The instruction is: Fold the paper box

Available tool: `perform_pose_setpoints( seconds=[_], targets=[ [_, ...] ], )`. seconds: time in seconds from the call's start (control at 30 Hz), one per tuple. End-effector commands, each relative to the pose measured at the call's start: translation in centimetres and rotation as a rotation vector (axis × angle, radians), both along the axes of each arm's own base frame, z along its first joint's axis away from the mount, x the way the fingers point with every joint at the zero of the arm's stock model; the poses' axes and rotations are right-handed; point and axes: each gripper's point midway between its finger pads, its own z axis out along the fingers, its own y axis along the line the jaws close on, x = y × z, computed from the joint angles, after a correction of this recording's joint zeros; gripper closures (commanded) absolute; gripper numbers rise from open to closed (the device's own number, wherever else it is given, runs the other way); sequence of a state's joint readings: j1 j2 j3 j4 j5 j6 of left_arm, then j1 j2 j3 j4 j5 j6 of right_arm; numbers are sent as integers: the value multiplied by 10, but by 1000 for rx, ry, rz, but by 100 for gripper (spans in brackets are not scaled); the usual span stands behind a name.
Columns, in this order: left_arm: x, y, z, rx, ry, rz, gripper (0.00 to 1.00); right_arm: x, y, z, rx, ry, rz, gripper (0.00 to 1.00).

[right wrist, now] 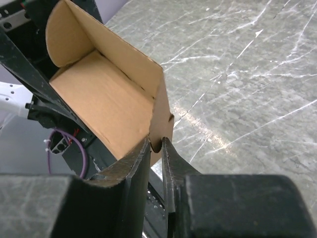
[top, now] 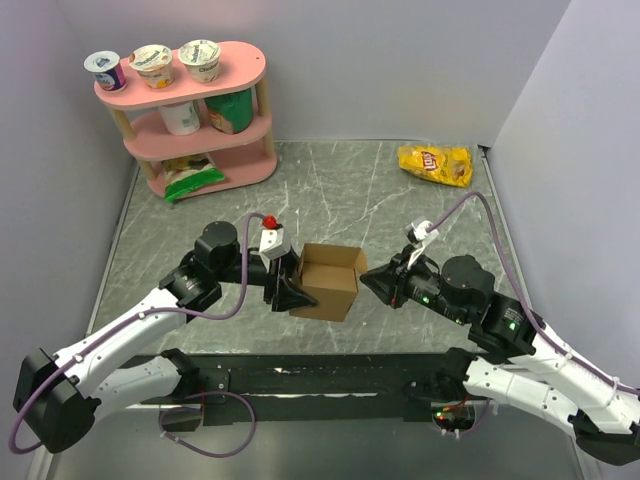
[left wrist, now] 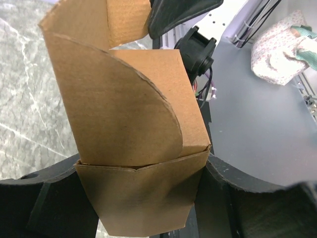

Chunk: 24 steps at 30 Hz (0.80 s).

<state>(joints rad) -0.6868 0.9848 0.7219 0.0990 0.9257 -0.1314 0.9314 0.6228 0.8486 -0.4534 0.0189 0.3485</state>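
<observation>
**Overhead view with 2 wrist views.** 1 paper box [top: 328, 285] of plain brown cardboard, partly erected with its top open, is held in the air over the centre of the marbled table [top: 340, 200], between the 2 grippers. Its base is clear of the table.

- **Left side:** The left gripper [top: 288, 292] meets the box's left side. In the left wrist view this gripper [left wrist: 138, 210] has its 2 fingers [left wrist: 49, 208] wide apart, 1 against each side of the lower panel of the box [left wrist: 129, 124], clamped on it. 1 rounded flap curves across the front above.
- **Right side:** The right gripper [top: 372, 281] meets the box's right side. In the right wrist view this gripper [right wrist: 157, 148] has its 2 fingers [right wrist: 133, 168] almost together, opening around 1 thin wall of the box [right wrist: 109, 104] at its near corner. The open interior and 1 rounded flap at the far end show beyond.
- **Surroundings:** At the table's far left stands 1 pink shelf [top: 245, 65] of 3 tiers. It carries 3 cups [top: 152, 63] on the top tier, 2 containers [top: 182, 116] on the middle tier and 1 green bag [top: 190, 178] on the bottom tier. 1 yellow chip bag [top: 435, 164] lies at the far right, well apart from the box.
</observation>
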Motion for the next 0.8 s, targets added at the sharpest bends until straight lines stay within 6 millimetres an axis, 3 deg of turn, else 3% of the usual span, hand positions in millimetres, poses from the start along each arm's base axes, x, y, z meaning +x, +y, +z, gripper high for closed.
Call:
perform_pose_setpoints(
  seconds=[0.0,0.13,0.3,0.37,0.57,0.77],
  targets=[
    [3,-2,9,-8,-53,-9,50,6,5,26,50,-56,-1,78],
    [5,-1,9,-9,-63,4,51,9,3,20,27,-32,-29,55],
    [4,-1,9,-10,-63,5,51,15,-10,22,26,-16,-111,52],
    [3,-1,9,-10,-61,-6,51,15,-13,23,24,-23,-118,46],
    [2,-1,6,-4,-55,-13,51,19,-11,34,42,-58,-121,46],
    [0,-2,3,11,-60,-14,51,19,1,37,56,-55,-81,58]
  ],
)
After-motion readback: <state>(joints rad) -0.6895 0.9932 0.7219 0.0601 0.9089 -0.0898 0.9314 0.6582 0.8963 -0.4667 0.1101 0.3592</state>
